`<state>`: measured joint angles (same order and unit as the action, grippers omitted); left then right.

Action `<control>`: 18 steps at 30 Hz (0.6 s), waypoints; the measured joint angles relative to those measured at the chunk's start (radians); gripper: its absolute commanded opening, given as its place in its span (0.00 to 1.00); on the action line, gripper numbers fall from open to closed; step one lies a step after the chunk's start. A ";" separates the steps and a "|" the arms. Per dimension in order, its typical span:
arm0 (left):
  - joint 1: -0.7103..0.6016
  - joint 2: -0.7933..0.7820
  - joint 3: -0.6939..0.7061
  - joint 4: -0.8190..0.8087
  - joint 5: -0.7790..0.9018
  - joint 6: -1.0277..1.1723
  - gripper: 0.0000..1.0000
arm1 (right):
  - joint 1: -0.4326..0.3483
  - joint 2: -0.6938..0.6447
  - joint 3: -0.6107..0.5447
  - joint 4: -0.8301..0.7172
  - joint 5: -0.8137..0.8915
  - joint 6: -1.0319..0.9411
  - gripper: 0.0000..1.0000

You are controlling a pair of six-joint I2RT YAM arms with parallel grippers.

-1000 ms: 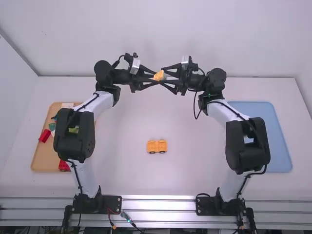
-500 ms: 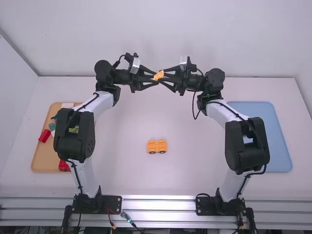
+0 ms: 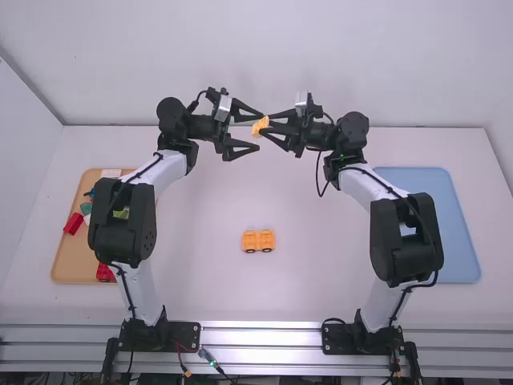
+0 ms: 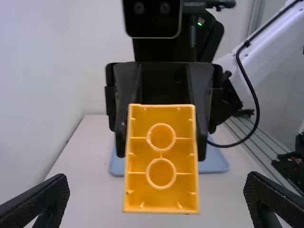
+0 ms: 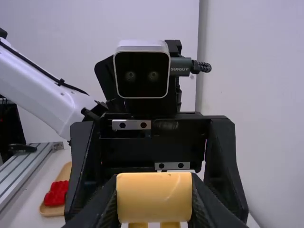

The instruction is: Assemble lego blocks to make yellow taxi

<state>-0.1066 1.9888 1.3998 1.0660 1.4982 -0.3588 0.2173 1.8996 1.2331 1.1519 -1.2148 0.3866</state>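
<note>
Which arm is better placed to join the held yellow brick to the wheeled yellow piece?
Right, probably: the right claw grips the yellow brick; the left claw is open, holding nothing. The wheeled yellow piece lies centrally, favouring neither.

The left gripper (image 3: 260,132), its fingers closed on the yellow block (image 3: 258,125) in both earlier high views, now has them spread wide, one to each side of the block and apart from it. The right gripper (image 3: 268,126), whose fingers stand apart in the earliest view, now has them drawn in on the block, and it sits about where it did at first.
</note>
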 measured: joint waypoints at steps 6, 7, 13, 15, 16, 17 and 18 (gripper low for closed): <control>0.028 0.000 0.000 -0.502 0.024 0.249 0.99 | -0.016 0.000 0.000 -0.274 0.145 -0.066 0.01; 0.036 0.000 -0.001 -0.576 0.022 0.293 0.99 | -0.018 0.000 0.000 -0.310 0.170 -0.078 0.01; 0.077 0.000 -0.001 -1.110 -0.292 0.643 0.99 | -0.007 0.000 0.097 -0.853 0.383 -0.240 0.00; 0.073 0.000 -0.001 -1.158 -0.410 0.698 0.99 | 0.002 0.000 0.154 -1.033 0.443 -0.294 0.00; 0.070 0.000 -0.001 -1.173 -0.479 0.723 0.99 | 0.010 0.000 0.200 -1.169 0.491 -0.338 0.00; 0.066 0.000 -0.001 -1.176 -0.547 0.744 0.99 | 0.023 0.000 0.254 -1.315 0.552 -0.379 0.00; 0.064 0.000 -0.001 -1.176 -0.583 0.755 0.99 | 0.035 0.000 0.291 -1.408 0.599 -0.410 0.00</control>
<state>-0.0425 1.9888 1.3991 -0.1097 0.9150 0.3958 0.2523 1.8999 1.5242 -0.2565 -0.6155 -0.0238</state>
